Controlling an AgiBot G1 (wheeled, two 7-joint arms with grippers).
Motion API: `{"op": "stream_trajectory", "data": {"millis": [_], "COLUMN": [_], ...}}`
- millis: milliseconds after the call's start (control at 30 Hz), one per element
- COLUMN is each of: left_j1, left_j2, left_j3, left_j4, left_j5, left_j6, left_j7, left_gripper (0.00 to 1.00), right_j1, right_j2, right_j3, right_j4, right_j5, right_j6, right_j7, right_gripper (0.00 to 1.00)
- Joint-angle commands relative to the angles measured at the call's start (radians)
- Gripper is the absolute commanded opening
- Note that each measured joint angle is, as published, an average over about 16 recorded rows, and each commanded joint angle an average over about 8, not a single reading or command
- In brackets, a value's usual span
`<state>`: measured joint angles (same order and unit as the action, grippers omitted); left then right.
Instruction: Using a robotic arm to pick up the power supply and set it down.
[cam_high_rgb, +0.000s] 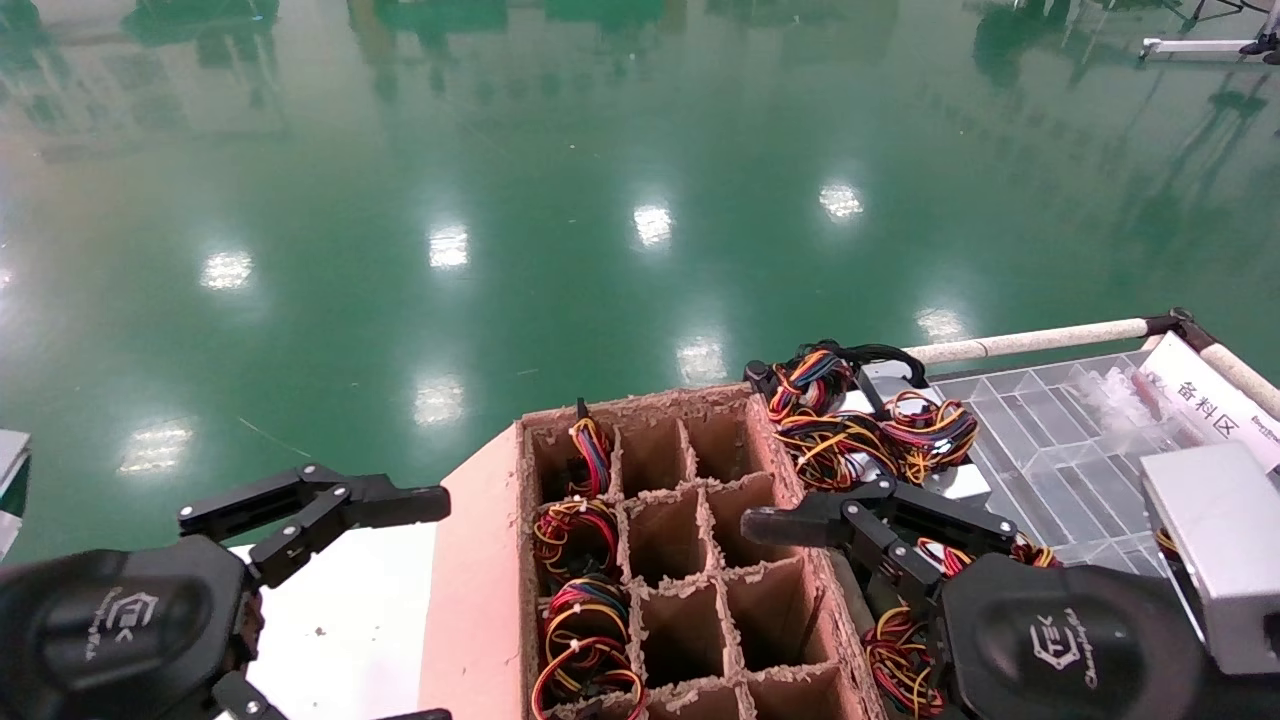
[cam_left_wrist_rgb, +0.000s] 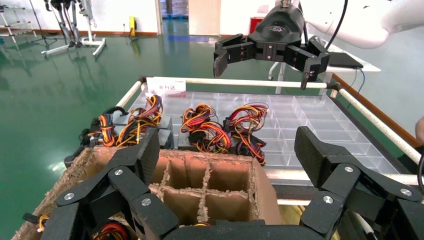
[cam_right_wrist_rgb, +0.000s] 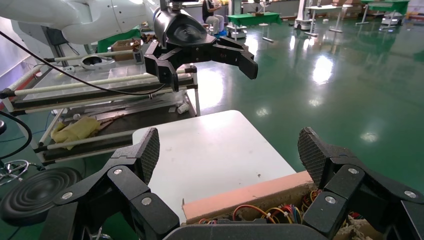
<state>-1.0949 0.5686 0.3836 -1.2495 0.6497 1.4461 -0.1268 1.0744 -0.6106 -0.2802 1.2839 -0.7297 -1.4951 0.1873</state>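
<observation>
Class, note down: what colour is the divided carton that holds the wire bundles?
Brown cardboard carton with a pinkish outer flap; clearest in the head view.

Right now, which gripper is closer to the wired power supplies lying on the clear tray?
Right. The right gripper hangs open just on the robot's side of the power supplies on the clear tray; the left gripper, also open, is to the left of the cardboard divider box.
</observation>
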Motion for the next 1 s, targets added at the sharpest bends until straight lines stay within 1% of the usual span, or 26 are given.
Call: {"op": "stream_trajectory", "data": {"millis": [33, 600, 733, 1000], "left_j1": [0.0, 0.0, 0.0, 0.0], "left_j2": [0.0, 0.0, 0.0, 0.0], "left_j3": [0.0, 0.0, 0.0, 0.0], "left_j4": [0.0, 0.0, 0.0, 0.0], "left_j5": [0.0, 0.0, 0.0, 0.0], "left_j6": [0.0, 0.0, 0.0, 0.0], "left_j7": [0.0, 0.0, 0.0, 0.0], "left_gripper": [0.0, 0.0, 0.0, 0.0], "right_j1": [0.0, -0.002, -0.006, 0.006], "right_j2": [0.0, -0.002, -0.009, -0.042], "right_j3": [0.0, -0.007, -0.033, -0.114], "right_j4": [0.0, 0.003, 0.014, 0.037], "right_j5": [0.0, -0.012, -0.057, -0.192], "right_j6": [0.0, 0.001, 0.007, 0.024], "right_j7": [0.0, 0.001, 0.008, 0.056], "right_gripper": [1.0, 1.0, 1.0, 1.0]}}
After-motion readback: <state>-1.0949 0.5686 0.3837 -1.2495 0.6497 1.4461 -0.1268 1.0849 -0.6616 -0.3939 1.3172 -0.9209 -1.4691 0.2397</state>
